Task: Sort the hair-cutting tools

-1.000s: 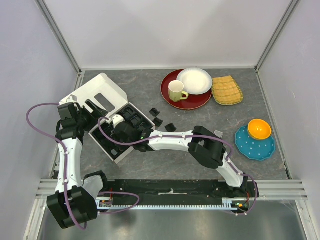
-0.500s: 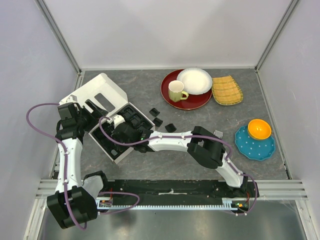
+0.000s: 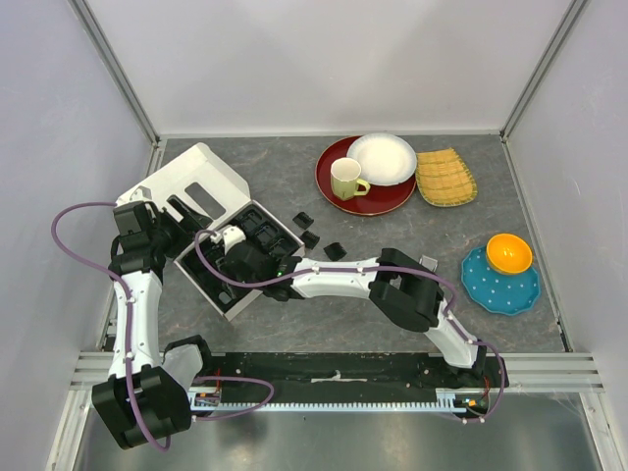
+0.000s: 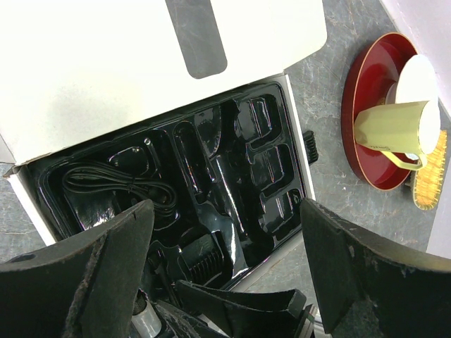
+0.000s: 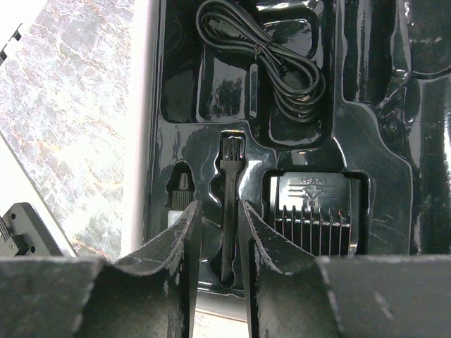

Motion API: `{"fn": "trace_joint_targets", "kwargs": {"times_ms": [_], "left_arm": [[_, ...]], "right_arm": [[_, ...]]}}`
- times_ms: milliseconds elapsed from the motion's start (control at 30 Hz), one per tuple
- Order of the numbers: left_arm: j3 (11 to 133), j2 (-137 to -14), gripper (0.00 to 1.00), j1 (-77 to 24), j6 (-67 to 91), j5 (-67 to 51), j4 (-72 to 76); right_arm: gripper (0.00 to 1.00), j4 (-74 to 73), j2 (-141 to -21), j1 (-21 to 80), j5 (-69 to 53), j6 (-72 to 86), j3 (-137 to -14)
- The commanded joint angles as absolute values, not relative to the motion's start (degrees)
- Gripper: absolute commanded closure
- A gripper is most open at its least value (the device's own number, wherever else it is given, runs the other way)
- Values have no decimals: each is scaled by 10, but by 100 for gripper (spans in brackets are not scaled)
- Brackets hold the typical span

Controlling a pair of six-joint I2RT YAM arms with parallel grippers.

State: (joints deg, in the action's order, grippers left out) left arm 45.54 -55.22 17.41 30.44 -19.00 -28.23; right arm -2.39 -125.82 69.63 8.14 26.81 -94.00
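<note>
The white box with its black tray (image 3: 228, 312) lies open at the left. My right gripper (image 3: 234, 261) hovers over the tray's near end. In the right wrist view its jaws (image 5: 220, 211) stand a narrow gap apart, straddling a thin black brush (image 5: 230, 176) that lies in its slot. A comb guard (image 5: 313, 208), a coiled black cord (image 5: 275, 56) and a short cylinder (image 5: 181, 189) sit in neighbouring slots. My left gripper (image 3: 179, 224) is wide open and empty above the tray (image 4: 225, 260). Three loose comb guards (image 3: 310, 238) lie on the table beside the box. I cannot make out the clipper.
The box's white lid (image 3: 191, 177) stands open behind the tray. A yellow mug (image 3: 345, 179) and a white plate sit on a red plate (image 3: 329, 191) at the back. A woven mat (image 3: 444, 177), a blue plate with an orange bowl (image 3: 509, 253) and a small grey piece (image 3: 429, 262) are at the right.
My right gripper has opened slightly. The left arm has not moved.
</note>
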Motion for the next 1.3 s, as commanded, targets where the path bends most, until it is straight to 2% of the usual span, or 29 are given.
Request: {"fn": "trace_joint_targets", "kwargs": {"times_ms": [0,200,367,533,1267], "left_arm": [[455,-547,10,178,296,-186,-275],[456,-547,10,178,297,-187,-275],[456,-546,10,178,297,-187,-276],[455,-547,10,178,297,-187,-276],[456,-548,10,178,297,-188,-275]], "right_arm": [[65,-28,-1216,693,107,270,-933],[66,-28,-1204,693,120,263,-933],[89,-21,-1208,693,96,257,-933],[99,-18,-1220,693,73,258,-939],[100,-28,-1273,692,61,258,-958]]}}
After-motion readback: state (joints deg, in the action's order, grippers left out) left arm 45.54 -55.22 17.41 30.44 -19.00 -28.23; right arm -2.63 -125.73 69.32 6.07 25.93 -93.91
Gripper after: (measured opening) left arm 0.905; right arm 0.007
